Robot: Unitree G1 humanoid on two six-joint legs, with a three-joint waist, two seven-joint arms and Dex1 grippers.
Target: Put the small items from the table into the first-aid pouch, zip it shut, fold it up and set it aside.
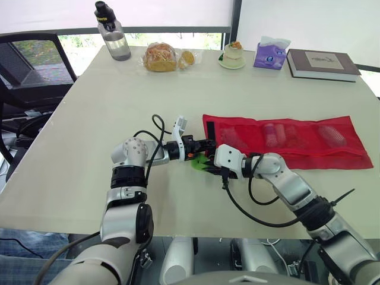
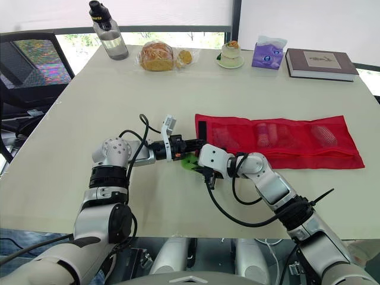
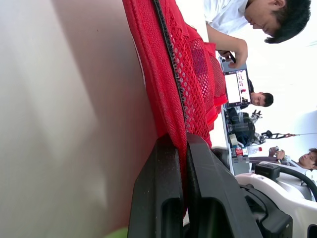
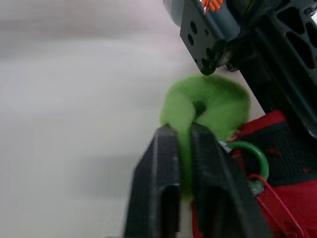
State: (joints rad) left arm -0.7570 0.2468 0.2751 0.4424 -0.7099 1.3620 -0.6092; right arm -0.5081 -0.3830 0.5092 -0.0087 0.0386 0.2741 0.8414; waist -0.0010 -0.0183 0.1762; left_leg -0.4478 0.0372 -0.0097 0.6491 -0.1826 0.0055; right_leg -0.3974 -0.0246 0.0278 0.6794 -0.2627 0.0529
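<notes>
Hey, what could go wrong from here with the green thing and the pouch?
1. The left gripper pinches only a thin fold of the pouch, so the mesh may slip free.
2. The right gripper holds the soft green item by its edge, so it may squash or drop.
3. Both grippers sit very close together at the pouch's end and may collide.

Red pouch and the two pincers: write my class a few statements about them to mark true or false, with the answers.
1. The left pincer is shut on the red pouch. True.
2. The right pincer is open and empty. False: it is shut on a green fluffy ring.
3. The red pouch is folded up. False: it lies unfolded on the table.
4. A book lies at the table's far end. True.
</notes>
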